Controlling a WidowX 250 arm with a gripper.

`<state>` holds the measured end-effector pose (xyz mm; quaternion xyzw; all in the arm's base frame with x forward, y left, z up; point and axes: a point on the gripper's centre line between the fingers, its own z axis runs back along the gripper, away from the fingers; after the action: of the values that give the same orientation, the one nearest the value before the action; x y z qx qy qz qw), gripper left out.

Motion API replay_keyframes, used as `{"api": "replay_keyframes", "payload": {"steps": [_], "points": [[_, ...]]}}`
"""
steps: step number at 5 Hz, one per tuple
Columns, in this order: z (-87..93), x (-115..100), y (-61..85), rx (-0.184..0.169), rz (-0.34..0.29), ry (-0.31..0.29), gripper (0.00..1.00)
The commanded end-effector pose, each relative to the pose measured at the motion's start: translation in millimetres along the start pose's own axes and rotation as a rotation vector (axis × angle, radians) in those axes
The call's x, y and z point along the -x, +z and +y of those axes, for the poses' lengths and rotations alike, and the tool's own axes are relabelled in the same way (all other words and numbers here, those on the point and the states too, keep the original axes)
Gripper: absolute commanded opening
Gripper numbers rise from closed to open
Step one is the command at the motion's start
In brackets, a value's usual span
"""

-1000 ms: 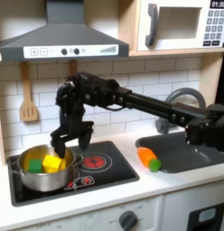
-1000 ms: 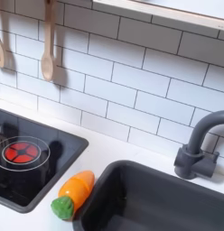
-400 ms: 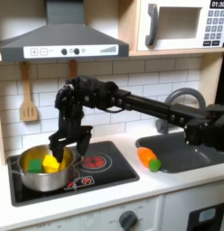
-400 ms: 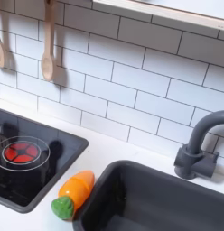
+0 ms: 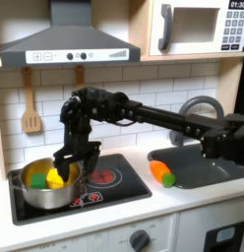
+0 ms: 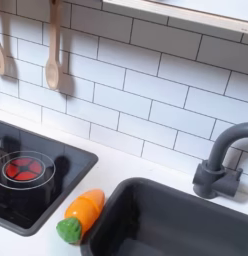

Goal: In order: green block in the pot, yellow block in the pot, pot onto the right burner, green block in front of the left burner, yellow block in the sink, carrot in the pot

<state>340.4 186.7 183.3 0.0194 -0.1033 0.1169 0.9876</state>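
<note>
i have the gripper (image 5: 66,163) low over the far right rim of the pot (image 5: 26,192), fingers pointing down. the jaws look spread, one finger on each side of the pot's right wall, but i can't tell whether they touch it or are just above it. the pot sits on the burner at the first exterior view's left, and the green block (image 5: 37,180) lies inside too, just left of the yellow one, the two close enough that i can't say if they touch.

with both blocks in the pot, i judge the loading done and the slide to the red burner (image 5: 102,177) the step in hand; a finger inside the wall would let me push the pot along. that reading is a guess from the pose.

the carrot (image 6: 80,215) lies on the white counter between the cooktop (image 6: 46,195) and the sink (image 6: 146,215) in the second exterior view, green end toward the near edge, well clear of the path, waiting for the last step.
</note>
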Motion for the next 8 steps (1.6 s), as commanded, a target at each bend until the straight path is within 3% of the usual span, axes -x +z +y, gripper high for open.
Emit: {"api": "replay_keyframes", "payload": {"steps": [1,6,7,8], "points": [[5.3,-3,1.2,-0.019,-0.012,0.012,1.00],[6.1,-3,-9.4,-0.023,0.012,0.007,1.00],[5.5,-6,-7.0,-0.015,0.001,0.016,0.00],[3.2,-6,-7.1,-0.013,0.001,0.013,0.00]]}}
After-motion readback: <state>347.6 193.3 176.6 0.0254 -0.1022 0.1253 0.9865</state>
